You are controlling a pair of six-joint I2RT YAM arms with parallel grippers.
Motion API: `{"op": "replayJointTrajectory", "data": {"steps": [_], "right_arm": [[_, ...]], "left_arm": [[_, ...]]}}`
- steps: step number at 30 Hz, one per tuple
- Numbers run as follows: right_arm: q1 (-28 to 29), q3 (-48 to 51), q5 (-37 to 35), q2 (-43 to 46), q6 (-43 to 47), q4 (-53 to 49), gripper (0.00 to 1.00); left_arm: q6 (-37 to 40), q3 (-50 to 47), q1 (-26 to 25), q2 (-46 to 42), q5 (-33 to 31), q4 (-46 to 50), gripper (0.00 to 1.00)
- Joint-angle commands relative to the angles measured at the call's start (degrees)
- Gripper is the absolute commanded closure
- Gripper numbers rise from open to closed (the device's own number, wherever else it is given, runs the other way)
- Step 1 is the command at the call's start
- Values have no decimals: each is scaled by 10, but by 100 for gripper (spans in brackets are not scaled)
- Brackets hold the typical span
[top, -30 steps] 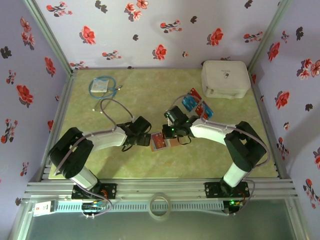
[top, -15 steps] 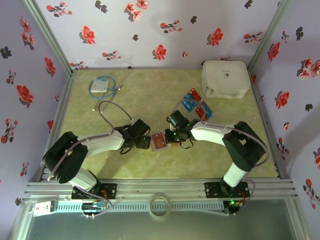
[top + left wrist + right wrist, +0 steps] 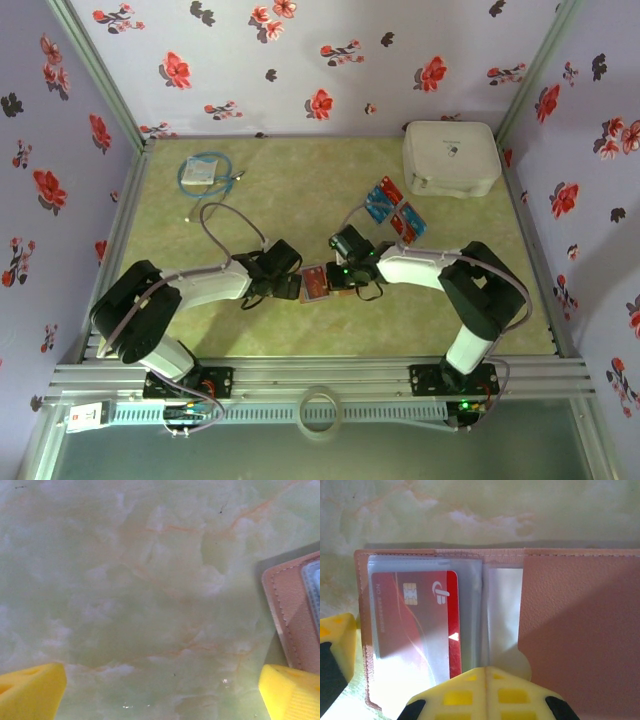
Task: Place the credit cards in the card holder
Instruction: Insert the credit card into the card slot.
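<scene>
Card holder (image 3: 315, 285) between left claw (image 3: 296, 286) and right claw (image 3: 338, 278); loose cards (image 3: 393, 212) behind it.

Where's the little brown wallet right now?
The card holder lies open on the green table, near the front middle, between the two arms: left gripper on its left, right gripper on its right.

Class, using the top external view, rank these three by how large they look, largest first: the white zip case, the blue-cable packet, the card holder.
1. White zip case, clearly largest.
2. Blue-cable packet.
3. Card holder, which is partly hidden, so its place below the packet is less sure.
</scene>
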State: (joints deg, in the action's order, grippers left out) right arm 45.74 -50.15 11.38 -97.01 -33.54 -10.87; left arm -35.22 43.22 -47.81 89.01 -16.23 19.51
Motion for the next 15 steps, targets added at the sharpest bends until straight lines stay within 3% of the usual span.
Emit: {"op": "replayJointTrajectory", "data": {"steps": [1,15], "right_arm": [[10,0,1,-9,-11,3,100],[26,-20,-2,-2,-18,-8,100]], "left_arm": [[1,4,-4,16,-1,6,0],[5,6,-4,15,-3,8,0]]}}
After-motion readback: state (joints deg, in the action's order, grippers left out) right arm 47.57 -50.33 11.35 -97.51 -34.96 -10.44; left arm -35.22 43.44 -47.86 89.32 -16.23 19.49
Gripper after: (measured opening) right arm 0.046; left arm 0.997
